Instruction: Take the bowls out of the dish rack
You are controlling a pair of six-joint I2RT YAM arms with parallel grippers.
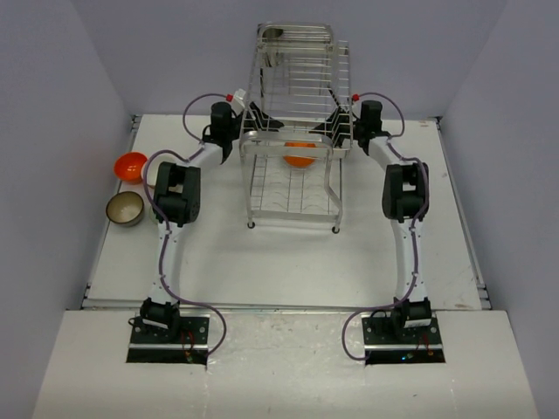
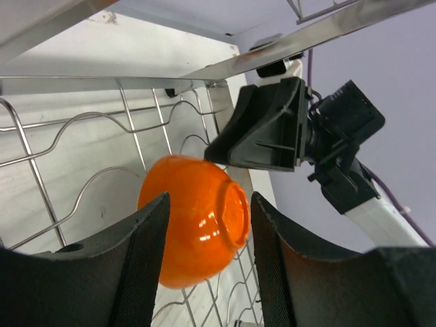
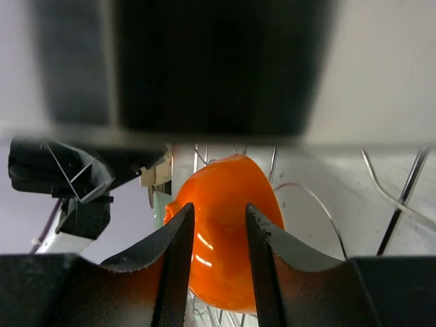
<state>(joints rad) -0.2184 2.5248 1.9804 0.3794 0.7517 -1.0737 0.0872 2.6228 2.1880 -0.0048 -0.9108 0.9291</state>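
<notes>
The silver wire dish rack (image 1: 297,96) stands at the table's middle back. One orange bowl (image 1: 300,154) lies on its side on the rack's lower tier; it also shows in the left wrist view (image 2: 194,228) and the right wrist view (image 3: 225,225). My left gripper (image 1: 255,119) (image 2: 209,201) is open at the rack's left side, with the bowl just beyond its fingertips. My right gripper (image 1: 334,119) (image 3: 218,208) is partly closed at the rack's right side and faces the same bowl. A second orange bowl (image 1: 131,166) and a brown-olive bowl (image 1: 125,209) sit on the table at far left.
A dark round dish (image 1: 272,35) sits on the rack's top tier. The rack's wire bars (image 2: 136,129) and frame rails hem in both grippers. A pale green edge (image 3: 158,208) shows behind the orange bowl. The white table (image 1: 288,262) ends at the walls.
</notes>
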